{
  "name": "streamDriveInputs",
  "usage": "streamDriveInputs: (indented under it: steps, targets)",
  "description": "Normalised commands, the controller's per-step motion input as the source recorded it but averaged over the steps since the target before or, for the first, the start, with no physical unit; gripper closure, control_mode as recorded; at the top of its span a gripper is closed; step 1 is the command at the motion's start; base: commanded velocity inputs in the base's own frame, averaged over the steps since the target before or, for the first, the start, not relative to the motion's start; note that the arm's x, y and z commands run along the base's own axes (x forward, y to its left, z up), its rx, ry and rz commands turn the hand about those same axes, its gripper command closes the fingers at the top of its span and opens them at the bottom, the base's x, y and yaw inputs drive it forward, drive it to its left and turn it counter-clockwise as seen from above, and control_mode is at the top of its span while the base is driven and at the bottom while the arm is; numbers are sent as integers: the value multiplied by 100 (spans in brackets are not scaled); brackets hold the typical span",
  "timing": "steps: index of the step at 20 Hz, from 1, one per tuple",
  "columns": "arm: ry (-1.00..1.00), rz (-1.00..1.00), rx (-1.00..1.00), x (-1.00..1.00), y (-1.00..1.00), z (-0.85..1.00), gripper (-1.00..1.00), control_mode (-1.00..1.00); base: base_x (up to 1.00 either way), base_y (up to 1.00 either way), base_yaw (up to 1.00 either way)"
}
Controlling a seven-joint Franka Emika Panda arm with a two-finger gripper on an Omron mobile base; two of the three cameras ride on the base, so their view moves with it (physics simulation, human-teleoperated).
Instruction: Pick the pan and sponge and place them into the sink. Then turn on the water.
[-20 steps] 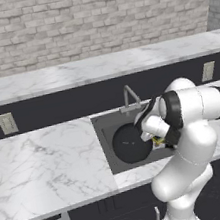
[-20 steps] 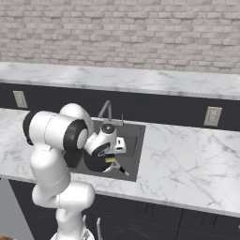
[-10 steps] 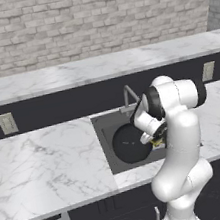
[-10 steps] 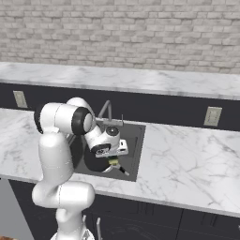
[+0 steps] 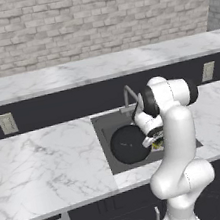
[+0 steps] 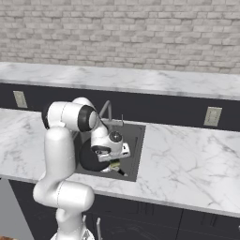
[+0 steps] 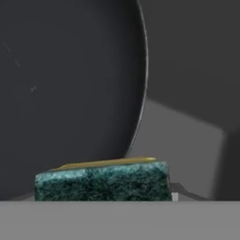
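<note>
Hand view: sponge (image 7: 102,182) lengthwise across frame, green side facing camera.

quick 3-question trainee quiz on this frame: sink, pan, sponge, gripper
1. True or false: the pan lies inside the sink.
2. The sponge is: A) on the counter left of the sink, B) at the gripper over the basin, C) on the back ledge.
3. Fill in: the sponge's top is dark ____.

Key: 1 true; 2 B; 3 green.
</note>
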Motion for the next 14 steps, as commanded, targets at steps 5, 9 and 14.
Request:
streamDriveInputs:
  steps: [5, 9, 14]
  targets:
    - [-3, 0, 0, 2, -4, -1, -100, -100, 0, 0, 0]
    - [-7, 0, 0, 0, -3, 21, -100, -100, 0, 0, 0]
    - [-11, 0, 0, 0, -7, 48, -100, -100, 0, 0, 0]
